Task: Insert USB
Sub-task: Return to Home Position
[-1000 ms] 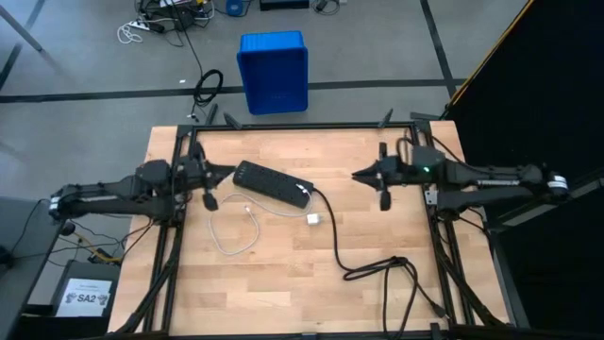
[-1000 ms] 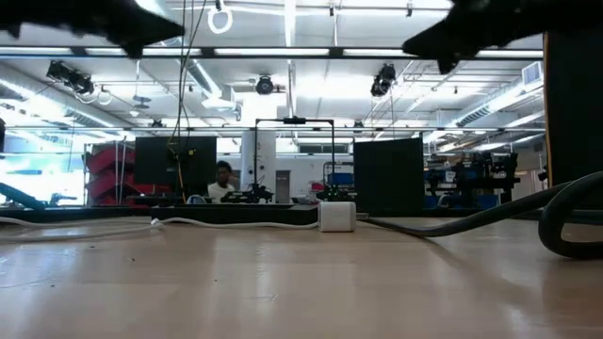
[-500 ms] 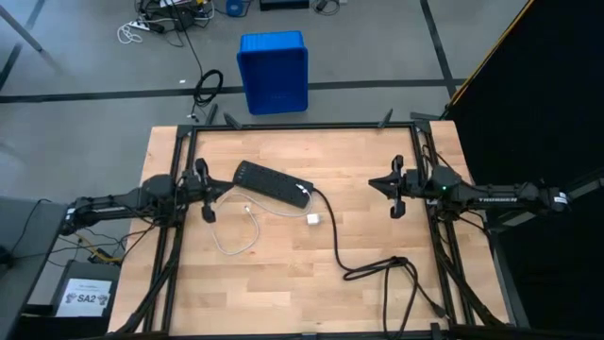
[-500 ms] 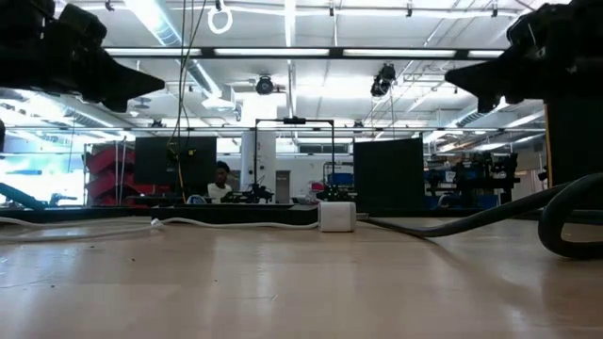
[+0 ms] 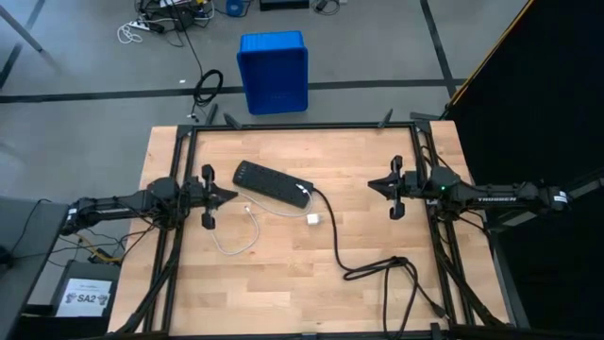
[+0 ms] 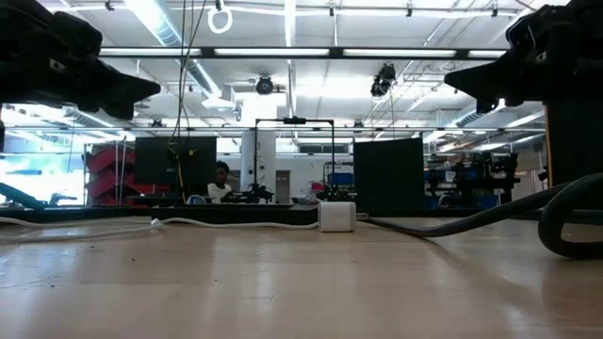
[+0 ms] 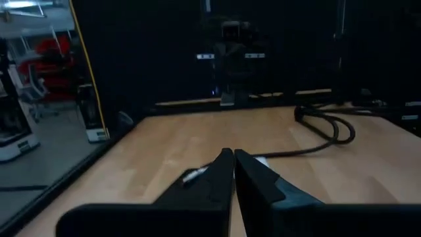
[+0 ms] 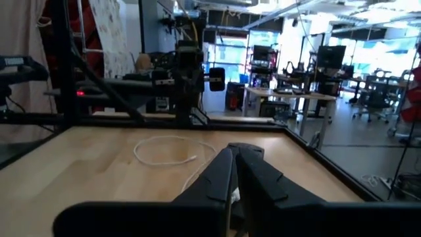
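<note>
The thin white USB cable (image 5: 233, 232) lies slack in a loop on the wooden table, left of centre. One plug end (image 5: 249, 210) rests near the black power strip (image 5: 272, 183). The small white charger block (image 5: 312, 219) sits on the table just beyond the strip's end and also shows in the low view (image 6: 337, 216). My left gripper (image 5: 232, 194) hovers shut at the table's left side, its tip pointing at the cable. My right gripper (image 5: 371, 184) hovers shut at the right side, well away from the block. Each wrist view shows its fingers together (image 7: 230, 157) (image 8: 233, 151).
A thick black cord (image 5: 377, 271) runs from the power strip and coils on the near right part of the table. A blue crate (image 5: 273, 71) stands on the floor past the far edge. Metal frame rails (image 5: 175, 227) border the table's left and right sides.
Both arms have come down from higher above the table. The right gripper has drawn back toward the table's right edge. The left gripper has come a little nearer. Cable, block and strip have not moved.
</note>
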You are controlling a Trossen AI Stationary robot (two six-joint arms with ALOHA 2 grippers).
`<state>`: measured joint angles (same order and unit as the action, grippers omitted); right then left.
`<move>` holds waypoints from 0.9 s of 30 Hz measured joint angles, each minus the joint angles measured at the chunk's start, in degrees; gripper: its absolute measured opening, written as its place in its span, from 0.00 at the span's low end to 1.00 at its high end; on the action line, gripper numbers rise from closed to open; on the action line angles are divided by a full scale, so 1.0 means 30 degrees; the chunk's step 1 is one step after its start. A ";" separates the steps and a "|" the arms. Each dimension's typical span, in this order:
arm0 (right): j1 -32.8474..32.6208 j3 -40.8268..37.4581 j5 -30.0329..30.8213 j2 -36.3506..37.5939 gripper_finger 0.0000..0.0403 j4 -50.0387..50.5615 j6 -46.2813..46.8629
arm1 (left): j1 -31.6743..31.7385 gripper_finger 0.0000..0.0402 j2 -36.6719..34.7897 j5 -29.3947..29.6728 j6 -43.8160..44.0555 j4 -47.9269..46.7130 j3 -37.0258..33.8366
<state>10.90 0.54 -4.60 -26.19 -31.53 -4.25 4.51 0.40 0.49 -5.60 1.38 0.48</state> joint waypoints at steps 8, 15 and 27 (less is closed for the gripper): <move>0.0000 -0.0007 0.0139 -0.0008 0.03 0.0059 0.0007 | 0.0000 0.00 0.0146 0.0094 -0.0040 -0.0253 -0.0003; 0.0000 -0.0011 0.0168 -0.0008 0.05 0.0095 0.0007 | -0.0005 0.00 0.0131 0.0185 0.0004 0.0686 -0.0010; 0.0000 -0.0015 0.0168 -0.0013 0.02 0.0103 0.0000 | 0.0000 0.00 0.0131 0.0211 0.0012 0.1023 -0.0010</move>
<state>10.90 0.49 -4.10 -26.23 -31.22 -4.25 4.51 0.80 1.13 -5.56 4.45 0.45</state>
